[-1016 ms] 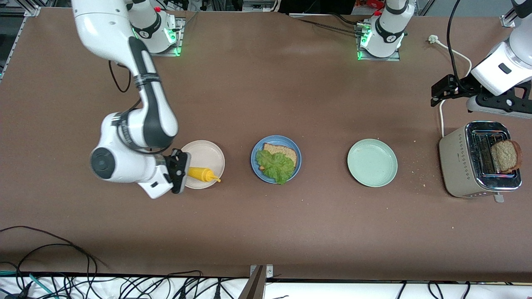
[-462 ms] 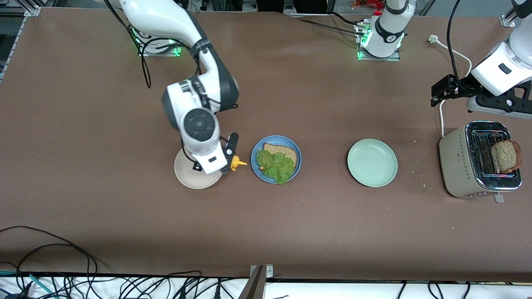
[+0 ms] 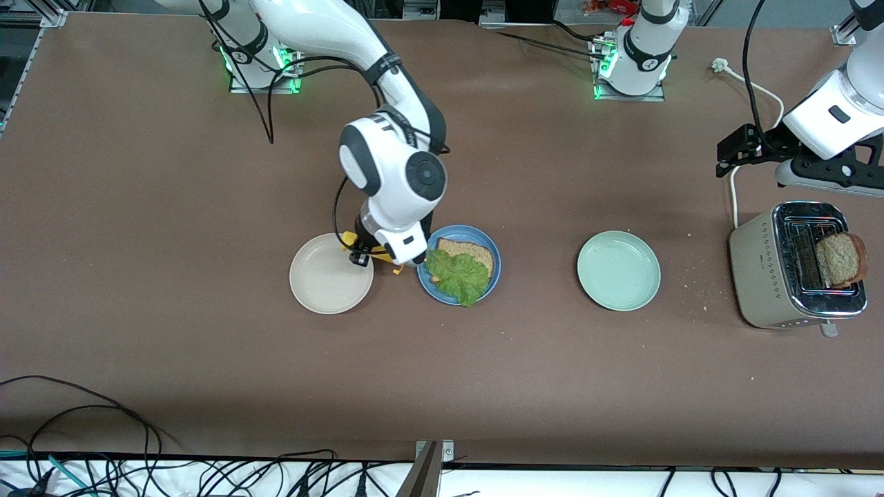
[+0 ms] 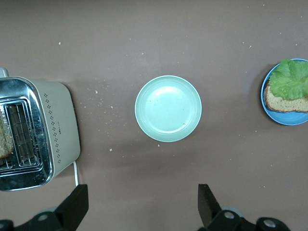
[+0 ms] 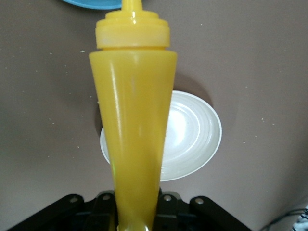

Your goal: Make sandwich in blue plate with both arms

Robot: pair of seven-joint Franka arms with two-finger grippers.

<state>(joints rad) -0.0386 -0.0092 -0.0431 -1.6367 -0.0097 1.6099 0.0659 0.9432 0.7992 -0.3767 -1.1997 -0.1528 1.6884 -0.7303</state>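
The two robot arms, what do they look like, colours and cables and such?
Both arms are glossy white with black joint rings. The right arm has a round dark grey cap on its joint and a thin black cable looping alongside. The left arm ends in a black gripper with black fingers. Green lights glow at both bases.

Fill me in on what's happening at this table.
The right gripper is shut on a yellow squeeze bottle, carrying it between the beige plate and the blue plate. That blue plate holds a toast slice topped with lettuce. The left gripper waits open, up near the toaster, where a second toast slice sticks out. A mint-green plate sits bare between the blue plate and the toaster.
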